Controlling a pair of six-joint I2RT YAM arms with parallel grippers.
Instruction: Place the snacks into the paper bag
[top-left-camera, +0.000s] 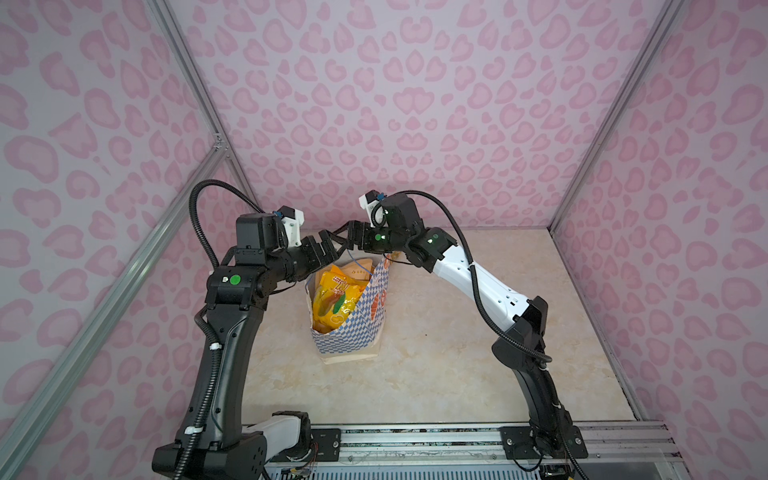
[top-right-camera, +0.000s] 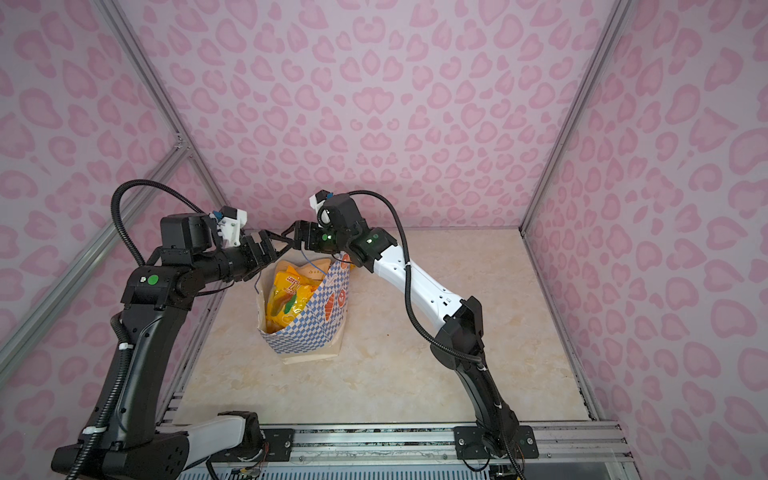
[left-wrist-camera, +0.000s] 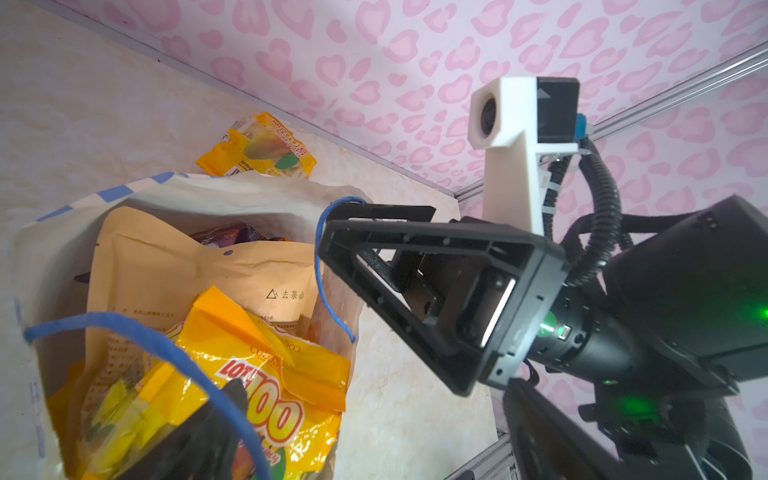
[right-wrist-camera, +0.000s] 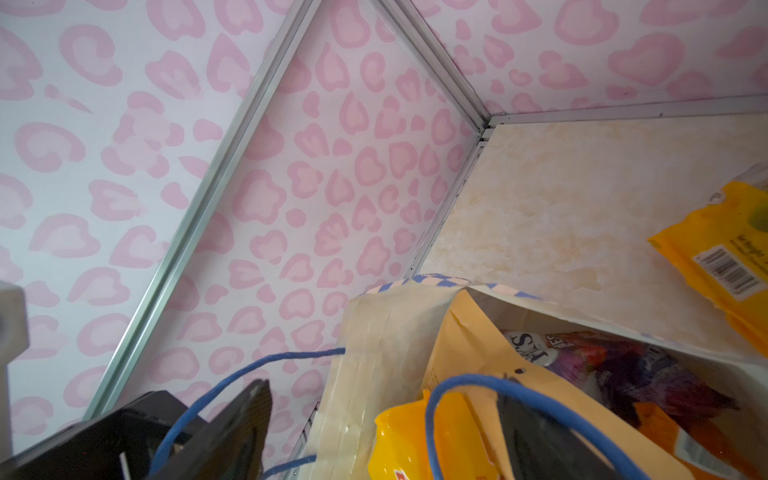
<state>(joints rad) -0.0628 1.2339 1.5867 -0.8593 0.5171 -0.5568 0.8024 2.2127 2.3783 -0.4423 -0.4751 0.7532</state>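
Left tool (top-left-camera: 329, 247) and right tool (left-wrist-camera: 333, 221) are hovering wide open over the paper bag (top-left-camera: 353, 328), clamping nothing, blue handles (left-wrist-camera: 319, 266) draping over both. One yellow packet (left-wrist-camera: 257, 145) is lying on the desk (top-left-camera: 436, 353).

I see the paper bag (top-left-camera: 353, 332), cream with blue-and-white checks, standing upright and open-mouthed just below my left gripper (top-left-camera: 326, 249) and right gripper (left-wrist-camera: 332, 220). One blue cord handle (left-wrist-camera: 320, 266) curves round the right gripper's fingertip, and the other handle (left-wrist-camera: 137, 332) crosses the left gripper's finger. Inside, beneath both grippers, a crinkled yellow packet (left-wrist-camera: 270, 399) lies on top, a tan pouch (left-wrist-camera: 166, 266) stands on edge behind it and a purple packet (left-wrist-camera: 230, 235) shows deeper down. A loose yellow packet (left-wrist-camera: 257, 147) lies flat on the table (top-left-camera: 457, 332), beyond the bag from my left gripper.
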